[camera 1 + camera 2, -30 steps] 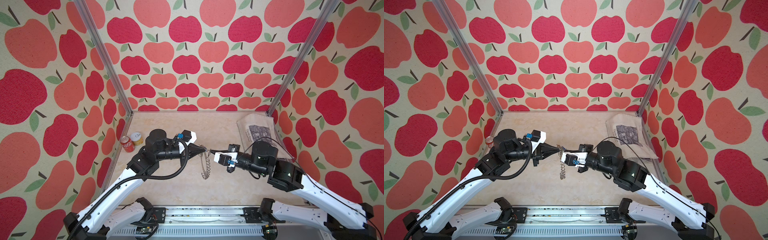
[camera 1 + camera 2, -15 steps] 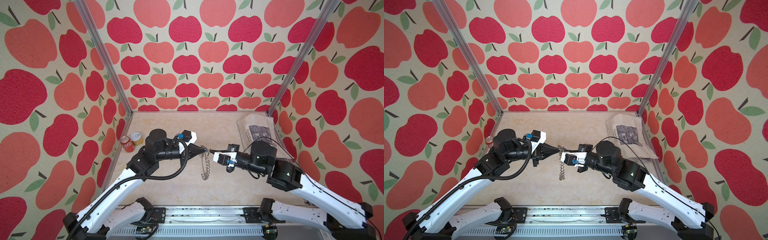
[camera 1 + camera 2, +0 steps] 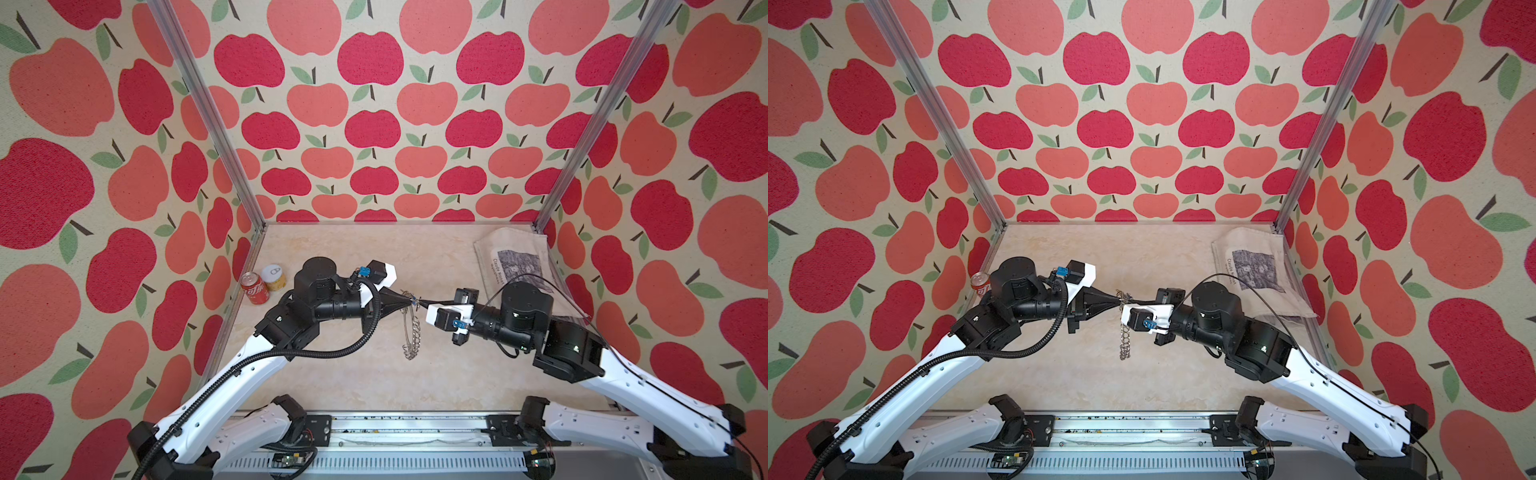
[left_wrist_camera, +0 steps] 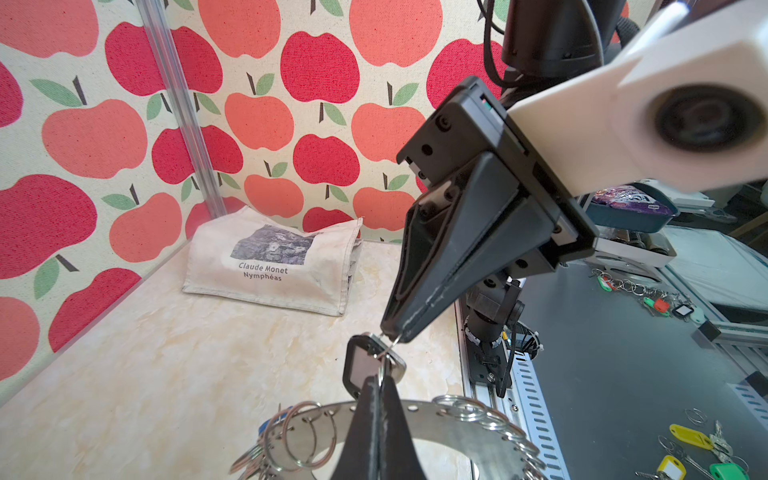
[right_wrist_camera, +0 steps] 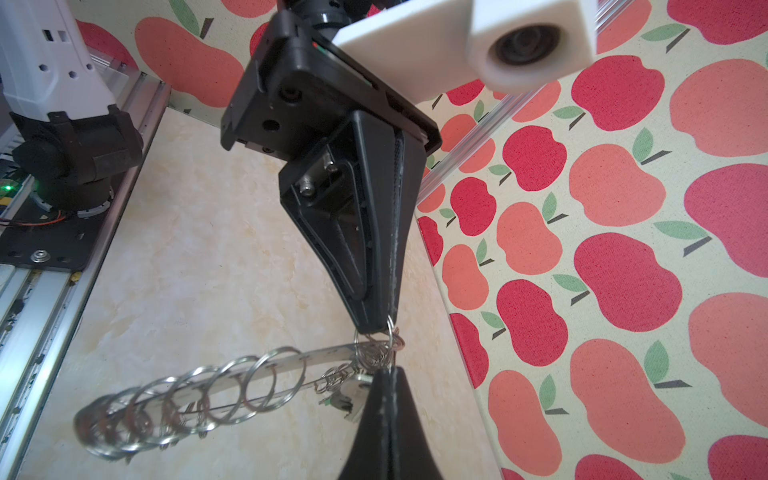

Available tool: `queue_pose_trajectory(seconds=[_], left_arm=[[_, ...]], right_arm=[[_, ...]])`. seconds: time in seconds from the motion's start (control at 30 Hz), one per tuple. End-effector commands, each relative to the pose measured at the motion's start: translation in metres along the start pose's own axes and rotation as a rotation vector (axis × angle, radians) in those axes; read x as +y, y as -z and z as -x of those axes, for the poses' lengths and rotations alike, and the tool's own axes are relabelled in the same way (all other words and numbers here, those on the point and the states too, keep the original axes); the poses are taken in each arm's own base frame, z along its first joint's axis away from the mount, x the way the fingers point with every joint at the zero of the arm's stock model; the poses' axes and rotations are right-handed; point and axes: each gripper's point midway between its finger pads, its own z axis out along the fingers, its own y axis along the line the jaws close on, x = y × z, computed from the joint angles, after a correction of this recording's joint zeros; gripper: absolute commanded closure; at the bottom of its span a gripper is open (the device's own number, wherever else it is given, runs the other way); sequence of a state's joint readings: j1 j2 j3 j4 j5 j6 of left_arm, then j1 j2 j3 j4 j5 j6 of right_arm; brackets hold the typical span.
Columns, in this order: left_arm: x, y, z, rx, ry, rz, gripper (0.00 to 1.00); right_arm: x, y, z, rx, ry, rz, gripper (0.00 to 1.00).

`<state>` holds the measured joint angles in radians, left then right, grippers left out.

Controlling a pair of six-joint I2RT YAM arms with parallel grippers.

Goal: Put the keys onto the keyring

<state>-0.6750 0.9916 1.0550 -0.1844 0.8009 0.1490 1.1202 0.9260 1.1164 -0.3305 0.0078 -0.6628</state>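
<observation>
Both grippers meet tip to tip above the middle of the table. In both top views the keyring (image 3: 411, 336) (image 3: 1124, 336) hangs edge-on beneath them, fringed with wire rings. My left gripper (image 3: 408, 298) (image 4: 377, 380) is shut on a thin wire ring at the top of the keyring's rim (image 4: 457, 428). A key with a black head (image 4: 360, 365) sits just past its fingertips. My right gripper (image 3: 418, 304) (image 5: 388, 370) is shut on a small wire ring in the cluster (image 5: 378, 349) at the rim. A silver key (image 5: 351, 397) dangles beside it. Something blue (image 4: 266, 428) peeks out behind the disc.
A folded cloth bag (image 3: 515, 262) with a printed picture lies at the back right corner. A red can (image 3: 254, 288) and a yellow can (image 3: 274, 277) stand by the left wall. The arms' rail (image 3: 395, 432) runs along the front edge.
</observation>
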Motion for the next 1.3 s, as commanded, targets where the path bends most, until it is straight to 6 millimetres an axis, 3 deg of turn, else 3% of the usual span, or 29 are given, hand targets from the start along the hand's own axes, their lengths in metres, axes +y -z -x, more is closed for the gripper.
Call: queue_pose_trajectory(seconds=[0.0,0.67,1.27], left_arm=[[0.002,0.004,0.022,-0.044,-0.058,0.027,1.00],[0.001,0.008,0.025,-0.046,-0.069,0.037,1.00],[-0.001,0.007,0.024,-0.041,-0.065,0.021,1.00]], right_arm=[[-0.006,0.006,0.014,-0.034,0.020,-0.014,1.00],[-0.009,0.005,0.004,0.024,0.048,-0.046,1.00],[-0.010,0.002,0.008,0.010,0.058,-0.049,1.00]])
